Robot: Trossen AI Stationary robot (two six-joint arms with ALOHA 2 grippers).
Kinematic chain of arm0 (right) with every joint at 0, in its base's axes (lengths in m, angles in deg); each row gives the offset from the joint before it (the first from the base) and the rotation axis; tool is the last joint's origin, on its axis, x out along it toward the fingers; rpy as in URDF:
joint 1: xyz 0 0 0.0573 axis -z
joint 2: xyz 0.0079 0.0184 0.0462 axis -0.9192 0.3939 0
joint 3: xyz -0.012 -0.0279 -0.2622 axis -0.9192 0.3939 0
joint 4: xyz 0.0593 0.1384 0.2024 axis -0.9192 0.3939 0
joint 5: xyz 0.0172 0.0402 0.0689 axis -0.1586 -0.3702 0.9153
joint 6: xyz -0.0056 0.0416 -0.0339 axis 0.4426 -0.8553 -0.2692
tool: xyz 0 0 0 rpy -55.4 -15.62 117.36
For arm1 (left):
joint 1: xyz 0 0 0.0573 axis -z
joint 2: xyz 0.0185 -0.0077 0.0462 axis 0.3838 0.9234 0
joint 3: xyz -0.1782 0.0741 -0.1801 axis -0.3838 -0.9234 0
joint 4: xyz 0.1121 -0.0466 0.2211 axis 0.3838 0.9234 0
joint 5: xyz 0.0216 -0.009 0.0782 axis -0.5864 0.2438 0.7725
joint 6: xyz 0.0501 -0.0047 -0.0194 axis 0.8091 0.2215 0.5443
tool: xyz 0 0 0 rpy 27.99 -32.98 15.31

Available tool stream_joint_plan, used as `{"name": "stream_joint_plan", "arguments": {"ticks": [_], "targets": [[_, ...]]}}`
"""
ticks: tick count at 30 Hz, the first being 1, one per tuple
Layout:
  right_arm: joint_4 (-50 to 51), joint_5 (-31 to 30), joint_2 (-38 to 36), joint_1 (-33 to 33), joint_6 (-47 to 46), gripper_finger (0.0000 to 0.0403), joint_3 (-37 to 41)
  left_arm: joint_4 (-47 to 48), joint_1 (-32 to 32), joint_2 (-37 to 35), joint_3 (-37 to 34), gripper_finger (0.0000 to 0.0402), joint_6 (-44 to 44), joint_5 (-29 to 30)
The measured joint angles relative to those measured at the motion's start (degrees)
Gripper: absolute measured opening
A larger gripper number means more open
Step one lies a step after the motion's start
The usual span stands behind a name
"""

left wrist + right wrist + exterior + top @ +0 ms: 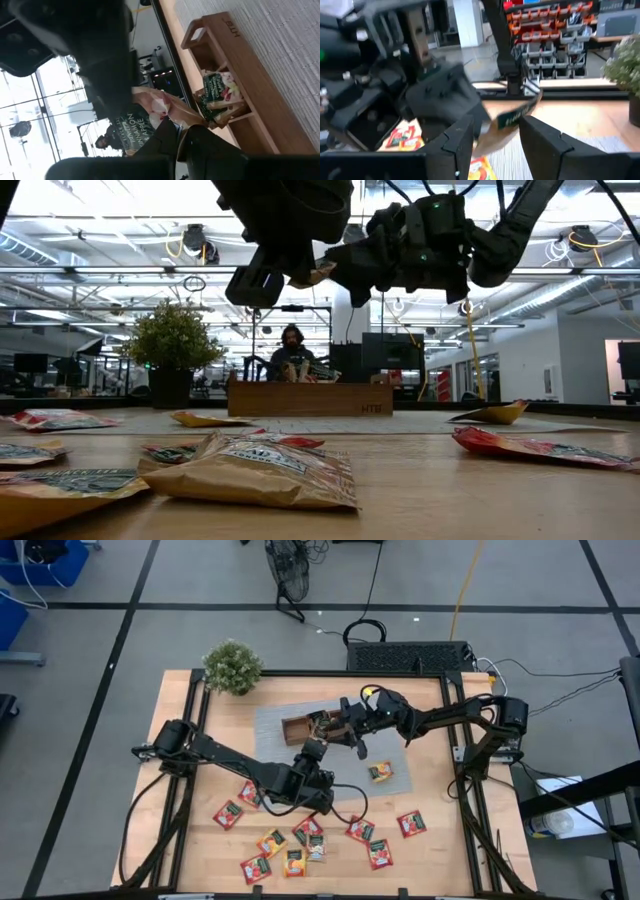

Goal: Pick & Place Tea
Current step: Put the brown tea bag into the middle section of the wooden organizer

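Note:
A tea packet (512,119) with a pale wrapper hangs in the air above the grey mat (395,745), beside the wooden tray (297,728). My left gripper (177,137) is shut on it. My right gripper (495,137) faces it from the other side, open, with one finger on each side of the packet's free end; I cannot tell whether they touch. In the low view the packet (315,272) shows between both grippers. Some tea packets (217,92) stand in the tray. Several more (308,832) lie flat on the table's near part, and one (380,772) lies on the mat. My left gripper pinches the packet by one end (167,112) between its two fingers. The fingers come from the table's near left side, slanting a little down. The packet is lifted clear of mat and tray, and its free end sticks out toward my right gripper.
A potted plant (232,667) stands at the table's far left corner. The tray (310,398) lies on the mat's far left part. Loose packets (250,470) cover much of the near table. A person sits in the room beyond the far edge.

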Motion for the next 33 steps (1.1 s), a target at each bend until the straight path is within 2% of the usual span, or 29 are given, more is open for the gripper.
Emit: {"name": "stream_joint_plan", "arguments": {"ticks": [6,13,16,19,21,24,28,33], "targets": [[-0.1,-2.8,0.0,0.0,-1.6,0.0144,0.0,-0.3,0.0,0.0,0.0,0.0018,-0.1,-0.1],[1.6,-3.0,0.0,0.0,-1.1,0.0127,0.0,-0.3,0.0,0.0,0.0,0.0015,-0.1,-0.2],[1.7,-3.0,0.0,0.0,0.0,0.0097,0.0,-0.3,-0.1,0.0,0.0,0.0021,-0.1,-0.2],[1.6,-2.9,0.0,0.0,1.6,0.0033,0.0,-0.3,-0.1,0.0,0.0,0.002,-0.6,-0.1],[1.8,-3.1,0.0,0.0,3.0,0.001,0.0,-0.4,-0.1,0.0,0.0,0.0019,-1.8,-0.5],[2.7,-5.8,0.0,-0.1,4.5,0.0003,0.0,-0.5,-0.1,0.0,0.0,0.0033,-6.2,-2.2],[3.2,-11.5,0.0,0.9,6.2,0.0001,0.0,-0.6,0.6,-0.3,0.4,0.0073,-17.9,-3.9],[4.2,-17.8,0.0,2.9,9.0,0.0,0.0,0.9,2.4,-5.6,0.4,0.0108,-26.7,-13.2]]}}
